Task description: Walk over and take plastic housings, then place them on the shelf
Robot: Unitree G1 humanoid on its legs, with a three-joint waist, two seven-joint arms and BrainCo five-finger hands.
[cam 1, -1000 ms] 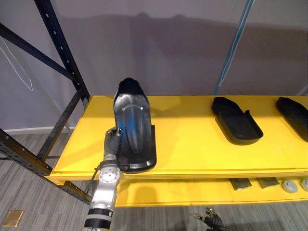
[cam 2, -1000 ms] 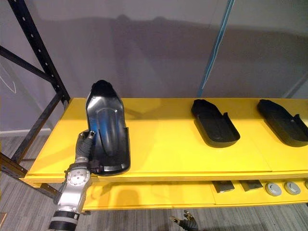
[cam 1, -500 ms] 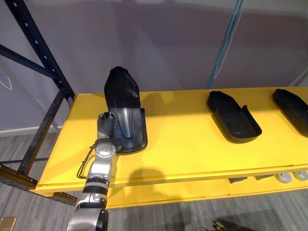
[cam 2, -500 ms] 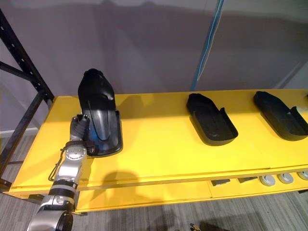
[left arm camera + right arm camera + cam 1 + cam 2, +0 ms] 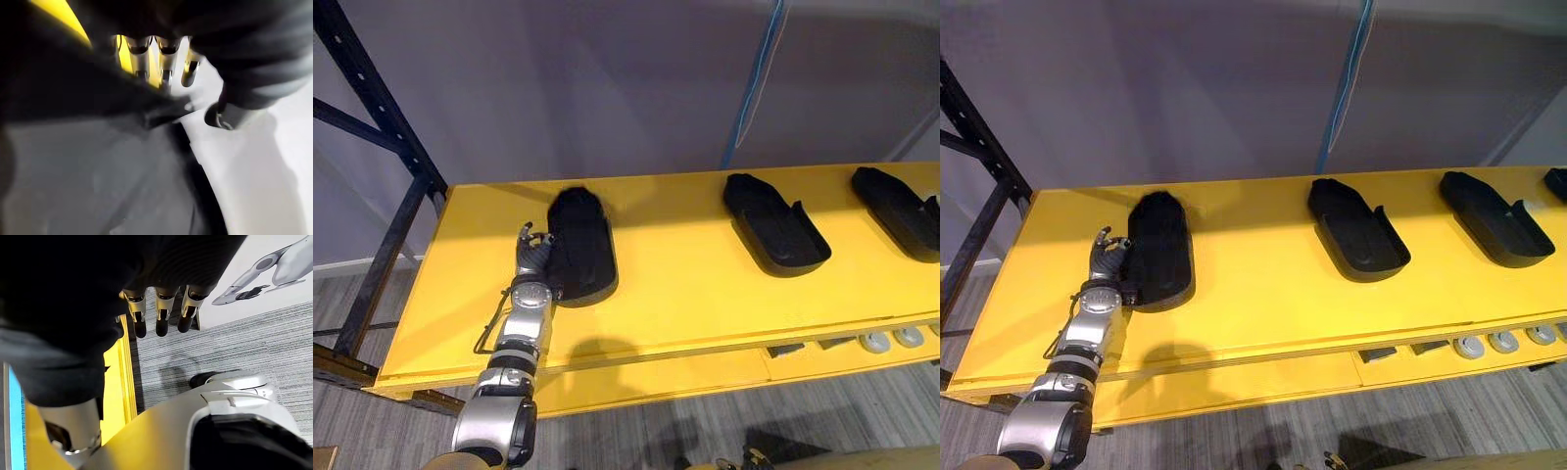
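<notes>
Nearest to you, the right hand [image 5: 161, 316] hangs low by the front edge of the yellow shelf [image 5: 705, 294], fingers straight and loose, holding nothing. On the left part of the shelf, the left hand [image 5: 532, 257] touches the left side of a black plastic housing [image 5: 581, 245] that lies flat; you cannot tell if it grips. Further right lie a second housing [image 5: 773, 235] and a third housing [image 5: 901, 211]

Four black housings lie on the yellow shelf [image 5: 1263, 294]: the left housing [image 5: 1160, 250], the middle housing [image 5: 1356, 230], the right housing [image 5: 1489, 217] and a fourth housing [image 5: 1557, 182], cut by the edge. On the lower level are two small dark blocks [image 5: 1378, 354] and at least three round grey parts [image 5: 1503, 341].
</notes>
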